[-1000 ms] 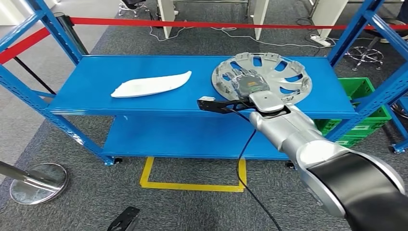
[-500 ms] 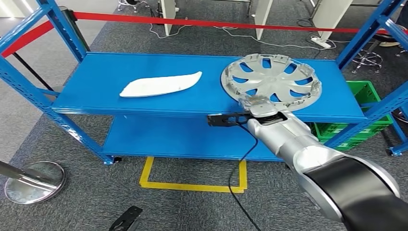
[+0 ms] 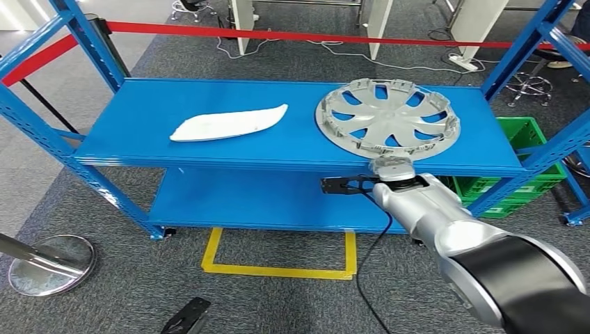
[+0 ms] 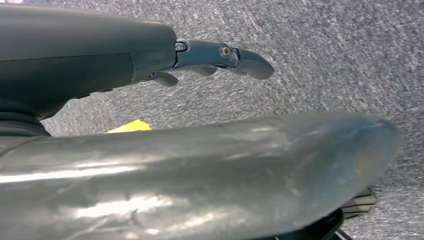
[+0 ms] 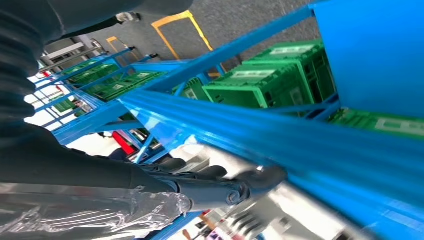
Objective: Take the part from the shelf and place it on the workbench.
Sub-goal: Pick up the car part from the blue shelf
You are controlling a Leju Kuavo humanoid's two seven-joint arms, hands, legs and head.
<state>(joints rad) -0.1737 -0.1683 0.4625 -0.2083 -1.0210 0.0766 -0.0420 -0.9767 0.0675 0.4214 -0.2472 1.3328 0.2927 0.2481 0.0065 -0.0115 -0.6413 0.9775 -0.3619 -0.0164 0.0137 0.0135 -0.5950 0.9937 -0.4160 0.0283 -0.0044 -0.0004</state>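
Blue shelf rack [image 3: 209,149] spans most of the head view, top deck holding two items. Grey carpet floor [image 3: 104,278] all round, w/ a yellow taped square [image 3: 278,257] at about 6 o'clock below the rack's lower deck. Right arm [image 3: 445,229] comes in from approx 4 o'clock, silver forearm reaching to the front lip of the top deck. Silver wheel cover [image 3: 387,118] (the part) lies flat on the top deck at about 1 o'clock, near edge almost at the lip. White curved panel [image 3: 229,122] lies on the same deck at approx 11 o'clock, well apart from the wheel cover. Green crates [image 3: 518,132] sit behind the rack's right post at 3 o'clock. Red barrier tape [image 3: 278,33] runs across at 12. Round stanchion base [image 3: 49,261] at 8 o'clock.

Right hand [image 5: 220,185]: dark fingers [image 5: 260,175] lie under the blue shelf edge, beside a silver rim; whether they grip it, can't tell. Left hand [image 4: 200,60] hangs over carpet, fingers [image 4: 250,62] apart, nothing in it.
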